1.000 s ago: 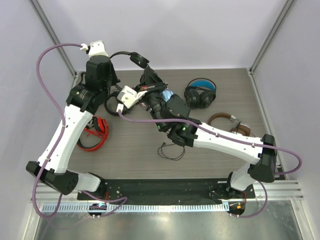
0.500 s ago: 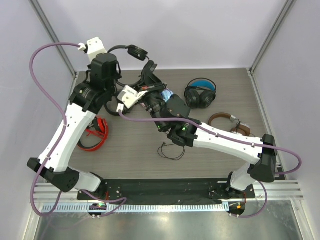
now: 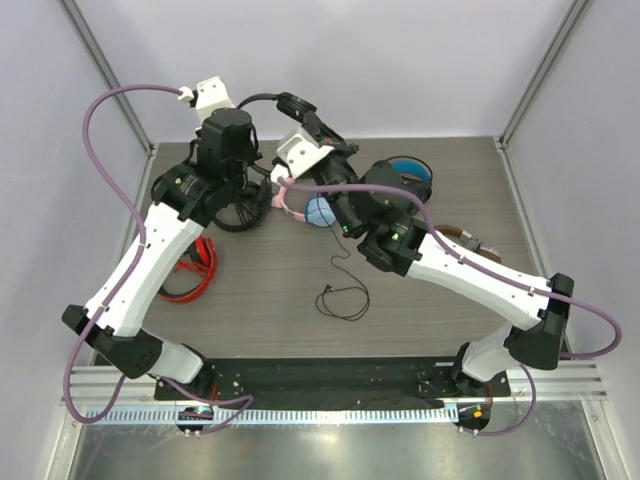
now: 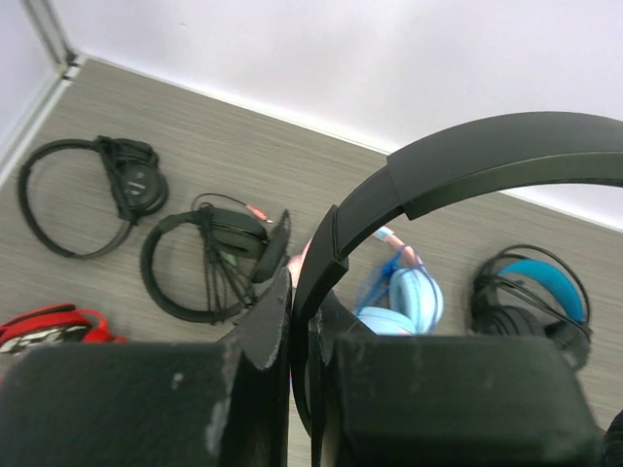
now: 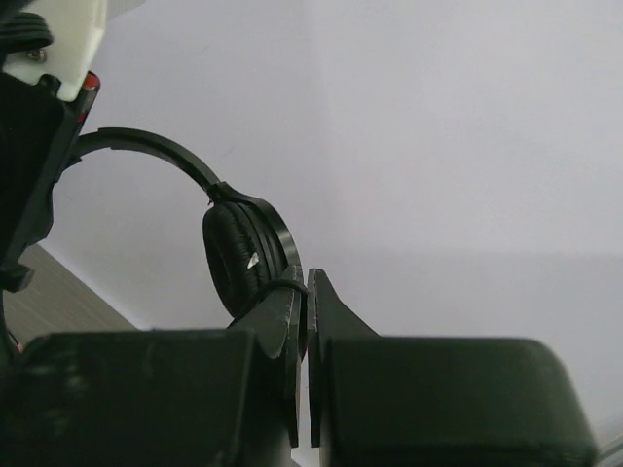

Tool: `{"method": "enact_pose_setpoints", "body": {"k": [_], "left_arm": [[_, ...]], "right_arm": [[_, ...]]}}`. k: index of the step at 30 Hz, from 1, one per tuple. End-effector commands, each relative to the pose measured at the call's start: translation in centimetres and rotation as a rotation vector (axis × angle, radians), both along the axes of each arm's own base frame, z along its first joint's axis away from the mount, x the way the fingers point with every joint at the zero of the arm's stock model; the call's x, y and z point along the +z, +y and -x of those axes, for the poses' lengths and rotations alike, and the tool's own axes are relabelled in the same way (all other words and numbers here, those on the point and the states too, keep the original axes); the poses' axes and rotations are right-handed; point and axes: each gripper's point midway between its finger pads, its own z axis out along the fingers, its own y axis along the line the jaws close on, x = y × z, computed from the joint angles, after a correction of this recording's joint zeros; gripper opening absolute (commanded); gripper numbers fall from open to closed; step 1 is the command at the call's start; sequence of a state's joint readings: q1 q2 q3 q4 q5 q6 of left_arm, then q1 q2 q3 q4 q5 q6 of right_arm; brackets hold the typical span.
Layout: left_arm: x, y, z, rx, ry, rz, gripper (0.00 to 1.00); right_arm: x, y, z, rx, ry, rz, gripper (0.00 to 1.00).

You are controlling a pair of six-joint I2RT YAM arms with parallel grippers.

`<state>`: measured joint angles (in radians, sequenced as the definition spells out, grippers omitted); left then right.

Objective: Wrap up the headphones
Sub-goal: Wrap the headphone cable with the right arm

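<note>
Holding the headphones [image 3: 296, 103] aloft at about 12 o'clock in the overhead view, above the far edge of the table [image 3: 260, 320], I have both arms on them. The left gripper [image 4: 302, 311] is pressed together on the thin headband [image 4: 467, 161], and the right gripper [image 5: 305, 292] pinches the cable [image 5: 276, 285] right beside one earcup [image 5: 238, 258]. The rest of the cable trails down to a small tangle on the table, at 6 o'clock from the pair. To wrap well, I judge the headband clamp should be firm and the cable led round the band in tight, even turns, under light tension so the tail lifts without snagging. I see no bin or tray; the pink-and-blue pair [image 3: 318, 210], the blue-lined pair [image 3: 405, 185] and the red pair [image 3: 195, 265] lie loose on the table.
</note>
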<state>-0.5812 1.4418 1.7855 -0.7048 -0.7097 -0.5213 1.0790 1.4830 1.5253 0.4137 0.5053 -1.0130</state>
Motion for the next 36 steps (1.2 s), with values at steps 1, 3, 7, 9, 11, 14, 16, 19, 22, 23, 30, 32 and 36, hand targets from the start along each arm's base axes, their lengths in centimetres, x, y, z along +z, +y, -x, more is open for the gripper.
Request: {"method": "enact_pose_setpoints", "body": {"k": [1,3,7,9,11,14,16,19,22,23,30,32,36], "left_arm": [[1.4,-1.2,0.3,-0.047,-0.044,0.048,0.0],[1.4,-1.6,0.4,-0.063,-0.041,0.038,0.0],[1.1,-2.4,0.6,-0.091,-0.033,0.029,0.0],[0.9,-2.6,0.5,-0.107,-0.028,0.026,0.0],[0.8,-3.0,0.4,-0.121,-0.024,0.026,0.0],[0.5,-3.5,0.3,-0.145,-0.014,0.021,0.0],[0.4,-3.7,0.2,-0.157,-0.01,0.017,0.0],[0.4,-4.0,0.3,-0.173,-0.008,0.016,0.0],[0.4,-4.1,0.2,-0.178,-0.007,0.016,0.0],[0.3,-4.1,0.3,-0.178,-0.004,0.014,0.0],[0.2,-4.4,0.4,-0.195,0.0,0.019,0.0],[0.2,-4.5,0.5,-0.201,0.0,0.02,0.0],[0.2,-4.7,0.5,-0.211,0.001,0.017,0.0]], "right_arm": [[6.4,-2.6,1.6,0.089,-0.066,-0.199,0.01],[6.3,-2.7,0.9,0.077,-0.067,-0.184,0.01],[6.4,-2.8,-0.2,0.036,-0.085,-0.131,0.03],[6.2,-2.4,-0.8,0.022,-0.1,-0.101,0.06],[6.3,-2.5,-1.1,0.011,-0.115,-0.085,0.06],[6.3,-2.5,-1.8,0.006,-0.127,-0.077,0.08],[6.4,-2.6,-2.1,0.004,-0.135,-0.075,0.15],[6.5,-2.6,-2.6,0.0,-0.136,-0.075,0.2],[6.7,-2.8,-3.1,-0.002,-0.136,-0.089,0.2],[6.7,-2.9,-3.4,-0.003,-0.136,-0.09,0.2],[7.4,-3.3,-5.0,0.012,-0.119,-0.146,0.24],[7.3,-3.1,-5.3,0.022,-0.107,-0.152,0.25],[7.1,-2.7,-5.7,0.031,-0.101,-0.154,0.28]]}}
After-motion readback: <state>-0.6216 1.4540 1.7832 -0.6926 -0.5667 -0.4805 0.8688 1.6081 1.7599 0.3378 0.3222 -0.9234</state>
